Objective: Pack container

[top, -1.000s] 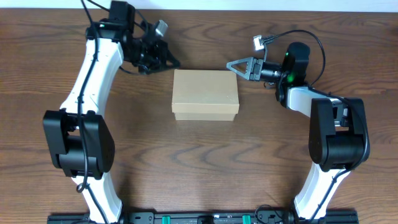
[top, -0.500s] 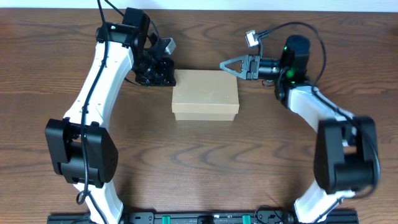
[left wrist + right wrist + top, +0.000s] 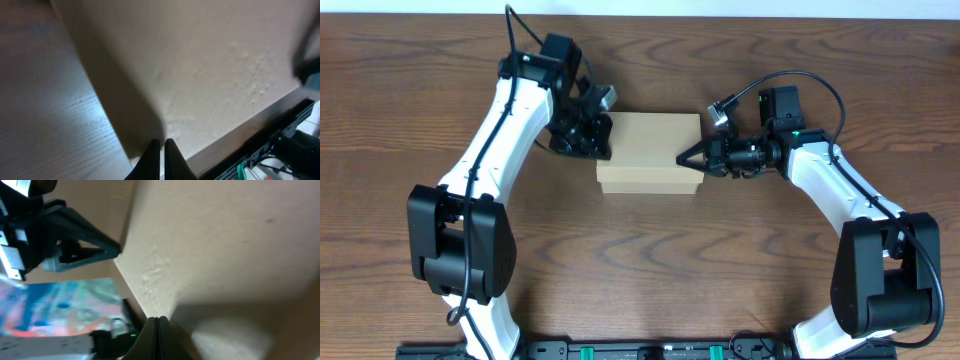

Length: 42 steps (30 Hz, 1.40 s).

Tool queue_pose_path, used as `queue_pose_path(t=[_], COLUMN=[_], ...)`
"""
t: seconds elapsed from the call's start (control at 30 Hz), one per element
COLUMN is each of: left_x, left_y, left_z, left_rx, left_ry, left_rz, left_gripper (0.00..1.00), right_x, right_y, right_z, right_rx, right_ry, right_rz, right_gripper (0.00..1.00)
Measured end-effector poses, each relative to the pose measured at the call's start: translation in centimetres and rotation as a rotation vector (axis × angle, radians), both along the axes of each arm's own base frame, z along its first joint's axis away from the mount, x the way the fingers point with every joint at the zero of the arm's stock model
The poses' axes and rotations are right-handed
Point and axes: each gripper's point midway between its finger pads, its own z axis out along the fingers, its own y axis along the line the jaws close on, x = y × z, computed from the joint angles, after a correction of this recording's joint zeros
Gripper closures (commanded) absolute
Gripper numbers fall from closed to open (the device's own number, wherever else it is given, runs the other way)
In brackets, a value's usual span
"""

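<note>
The container [image 3: 650, 150] is a plain tan cardboard box with its lid down, lying mid-table. My left gripper [image 3: 604, 143] is shut and empty, its tips against the box's left edge near the front corner. In the left wrist view the shut fingertips [image 3: 162, 150] point at the tan lid [image 3: 210, 70] right at its edge. My right gripper [image 3: 681, 160] is shut and empty, its tips over the lid's right side near the front. The right wrist view shows the closed fingertips [image 3: 156, 327] at the lid [image 3: 225, 235], with the left gripper [image 3: 75, 242] beyond the far edge.
The brown wooden table [image 3: 640, 260] surrounds the box. The arm bases and a black rail [image 3: 640, 350] sit along the table's front edge. Cables loop above both wrists.
Both arms have closed in on the box. The left gripper moved toward the front and nearer to its left edge; the right gripper swung from the back right corner onto the lid's right side.
</note>
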Motion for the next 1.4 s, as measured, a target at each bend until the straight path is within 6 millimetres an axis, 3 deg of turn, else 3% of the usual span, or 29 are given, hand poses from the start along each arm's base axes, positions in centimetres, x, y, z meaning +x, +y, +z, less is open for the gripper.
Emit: queue_pose_path(t=[0.23, 0.63, 0.73, 0.87, 1.0, 1.07, 1.13, 1.27, 1.4], left_x=[-1.2, -1.7, -1.9, -2.9, -6.4, -8.4, -10.3, -14.4, -16.5], left_y=[0.3, 0.5, 0.8, 1.1, 0.9, 0.6, 0.5, 0.5, 1.2], left_z=[-2.1, -1.6, 0.7, 6.8, 12.7, 14.7, 15.6, 13.8, 8.5], left_rx=[0.011, 0.01, 0.008, -0.023, -0.042, -0.046, -0.052, -0.076, -0.073], left_ry=[0.045, 0.04, -0.03, -0.21, -0.375, -0.457, -0.521, -0.58, -0.546], left_rz=[0.0, 0.011, 0.013, 0.012, -0.028, -0.062, -0.093, -0.138, -0.111], left_gripper=[0.94, 0.94, 0.94, 0.94, 0.94, 0.94, 0.94, 0.94, 0.94], right_x=[-1.1, -2.3, -2.9, -4.3, -7.5, -9.7, -11.3, -14.9, -17.8], right_y=[-0.4, -0.9, -2.1, -4.0, -5.9, -6.7, -7.4, -8.9, -9.7], right_z=[-2.7, -2.7, -1.5, 3.6, 8.1, 9.9, 11.1, 10.5, 5.7], right_rx=[-0.174, -0.274, -0.346, -0.433, -0.516, -0.557, -0.574, -0.603, -0.6], right_ry=[-0.012, -0.028, -0.055, -0.212, -0.351, -0.417, -0.476, -0.548, -0.507], right_rz=[0.028, 0.052, 0.027, -0.032, -0.079, -0.097, -0.111, -0.139, -0.162], right_gripper=[0.99, 0.99, 0.99, 0.99, 0.99, 0.99, 0.99, 0.99, 0.99])
